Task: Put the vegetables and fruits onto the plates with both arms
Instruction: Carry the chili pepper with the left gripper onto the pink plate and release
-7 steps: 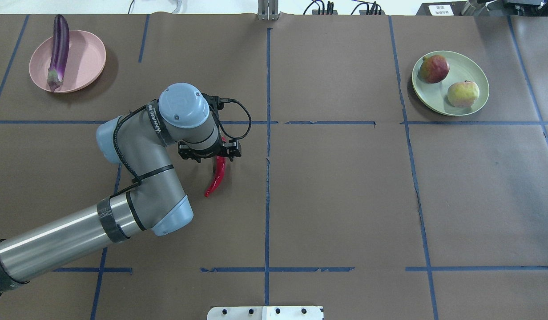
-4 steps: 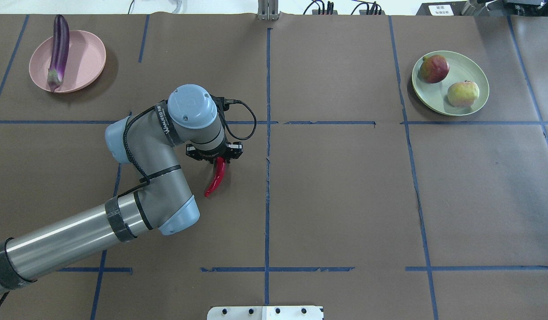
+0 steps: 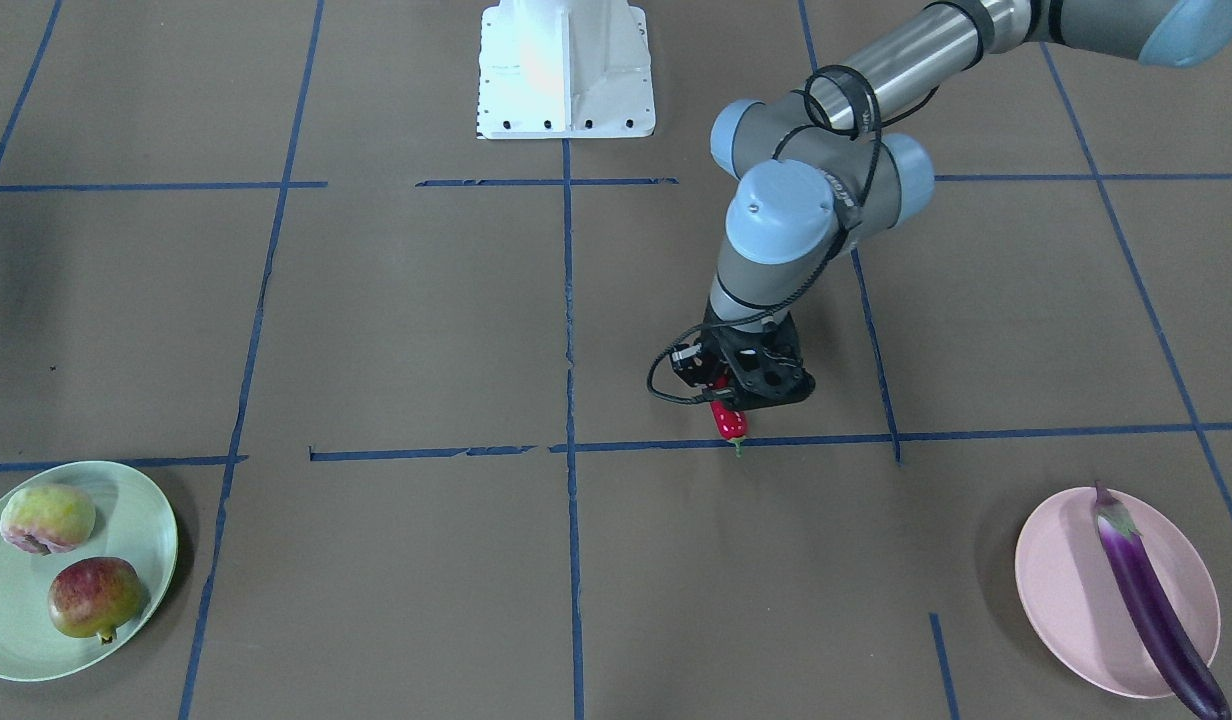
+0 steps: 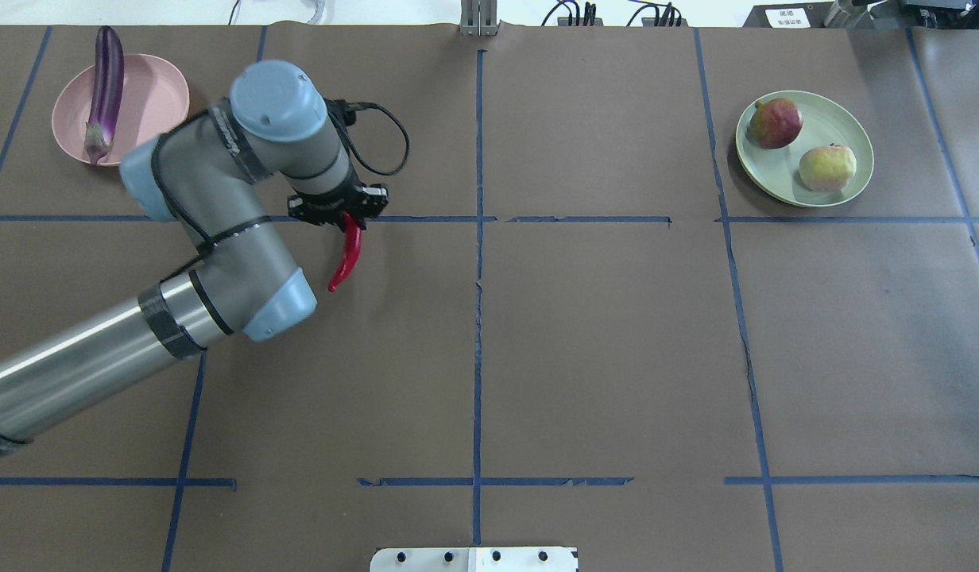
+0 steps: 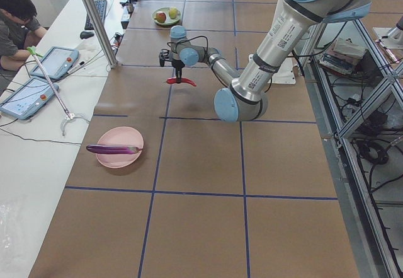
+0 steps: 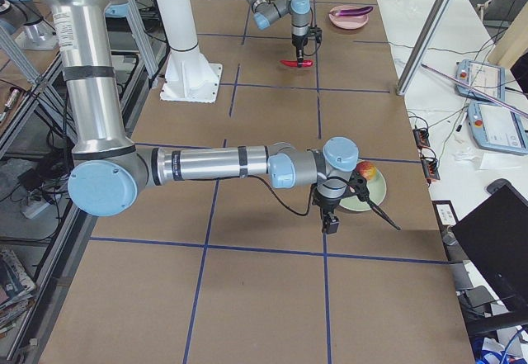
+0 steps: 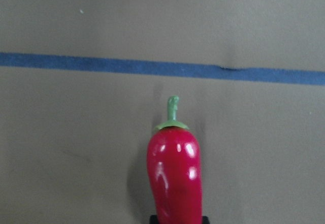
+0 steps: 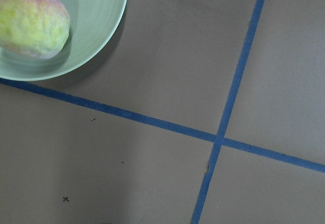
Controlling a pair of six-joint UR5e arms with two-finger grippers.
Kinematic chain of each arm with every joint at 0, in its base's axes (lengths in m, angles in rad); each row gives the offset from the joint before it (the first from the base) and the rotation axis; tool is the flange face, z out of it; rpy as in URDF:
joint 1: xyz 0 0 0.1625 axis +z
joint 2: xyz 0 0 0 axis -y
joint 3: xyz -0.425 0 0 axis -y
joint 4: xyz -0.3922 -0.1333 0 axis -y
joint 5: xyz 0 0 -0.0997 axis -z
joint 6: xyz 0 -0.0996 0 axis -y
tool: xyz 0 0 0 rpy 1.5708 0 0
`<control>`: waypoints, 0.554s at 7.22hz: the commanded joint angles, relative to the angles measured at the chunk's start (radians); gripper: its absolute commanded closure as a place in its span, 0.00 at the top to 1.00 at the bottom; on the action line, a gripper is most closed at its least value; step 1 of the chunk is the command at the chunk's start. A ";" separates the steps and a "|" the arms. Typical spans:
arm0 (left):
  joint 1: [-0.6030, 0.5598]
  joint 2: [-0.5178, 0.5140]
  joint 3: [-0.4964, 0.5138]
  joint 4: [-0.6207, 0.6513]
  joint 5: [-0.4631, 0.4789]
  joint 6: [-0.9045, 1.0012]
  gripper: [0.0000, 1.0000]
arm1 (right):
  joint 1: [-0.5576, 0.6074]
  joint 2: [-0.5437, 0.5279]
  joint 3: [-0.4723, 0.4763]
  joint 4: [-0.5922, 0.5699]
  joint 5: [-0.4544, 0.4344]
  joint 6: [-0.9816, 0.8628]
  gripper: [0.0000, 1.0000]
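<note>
My left gripper (image 4: 340,213) is shut on the middle of the red chili pepper (image 4: 346,254) and holds it above the table, its tip hanging toward the robot. The chili is in the lower middle of the left wrist view (image 7: 174,178). The purple eggplant (image 4: 106,87) lies across the pink plate (image 4: 152,103) at the far left. The red-and-yellow fruit (image 4: 775,123) and the pale green fruit (image 4: 828,168) sit on the mint green plate (image 4: 835,119) at the far right. My right gripper (image 6: 332,224) hangs beside the mint plate (image 6: 367,195); it is open.
The white base block (image 3: 566,70) stands at the robot's edge of the table. Blue tape lines (image 4: 477,318) grid the brown table cover. An operator (image 5: 16,19) sits with tablets at a side table beyond the far edge.
My left arm has moved away from the robot and to the left with the chili, lifting it off the table and bringing it nearer the pink plate.
</note>
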 commanded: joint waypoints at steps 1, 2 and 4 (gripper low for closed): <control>-0.199 0.027 0.134 -0.006 -0.047 0.081 0.01 | 0.000 -0.011 0.000 0.002 0.001 0.001 1.00; -0.292 0.024 0.233 -0.012 -0.049 0.257 0.04 | 0.000 -0.011 -0.001 0.001 0.001 0.001 1.00; -0.367 0.006 0.424 -0.091 -0.043 0.416 0.04 | 0.000 -0.011 0.000 0.002 0.001 0.001 1.00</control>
